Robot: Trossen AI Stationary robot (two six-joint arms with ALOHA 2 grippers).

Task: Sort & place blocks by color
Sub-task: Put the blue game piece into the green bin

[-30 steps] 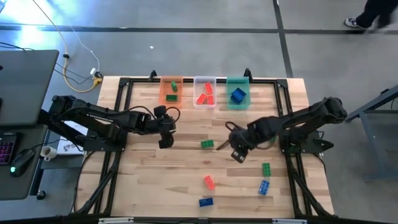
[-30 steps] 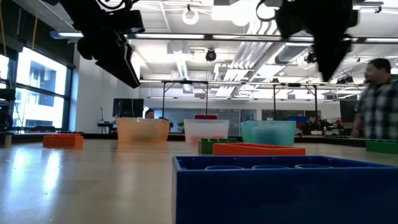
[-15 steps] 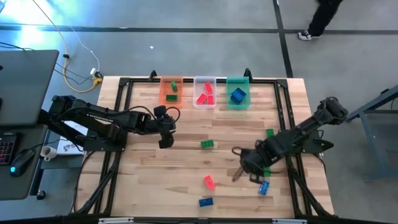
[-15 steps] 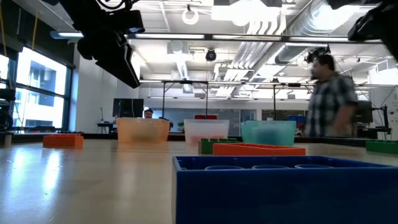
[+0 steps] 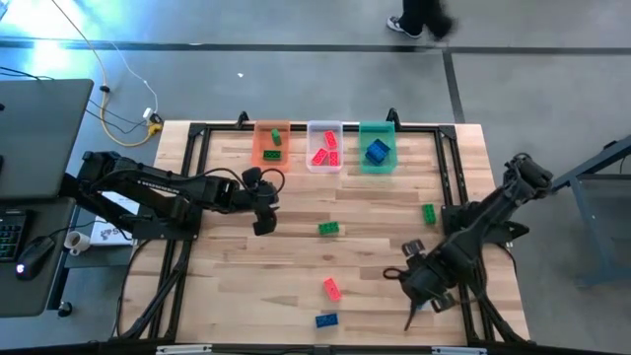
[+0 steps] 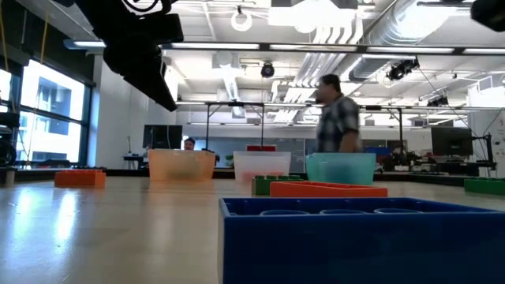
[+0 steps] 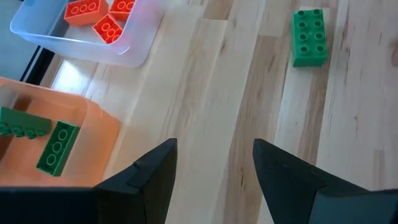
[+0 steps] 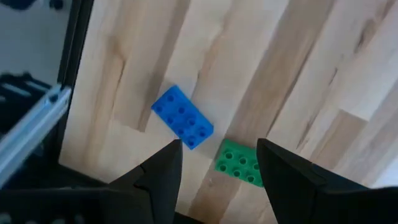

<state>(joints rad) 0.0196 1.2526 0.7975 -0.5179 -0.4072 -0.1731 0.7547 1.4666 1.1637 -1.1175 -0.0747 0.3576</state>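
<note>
Three tubs (image 5: 325, 146), six loose blocks (image 5: 328, 228)

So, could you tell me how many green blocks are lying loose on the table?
3 green blocks: one in the middle, one near the right edge, one beside a blue block under the right hand. Others may be hidden.

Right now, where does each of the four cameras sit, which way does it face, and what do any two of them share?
High view: overhead, straight down on the table, both arms, three tubs.
Low view: table height, facing the tubs and room; a blue block fills the foreground, left arm overhead.
Left wrist view: on the left gripper, jaws open, facing the orange tub, clear tub, green block.
Right wrist view: on the right gripper, jaws open, above a blue block.
Shared: that green block also shows from overhead.
</note>
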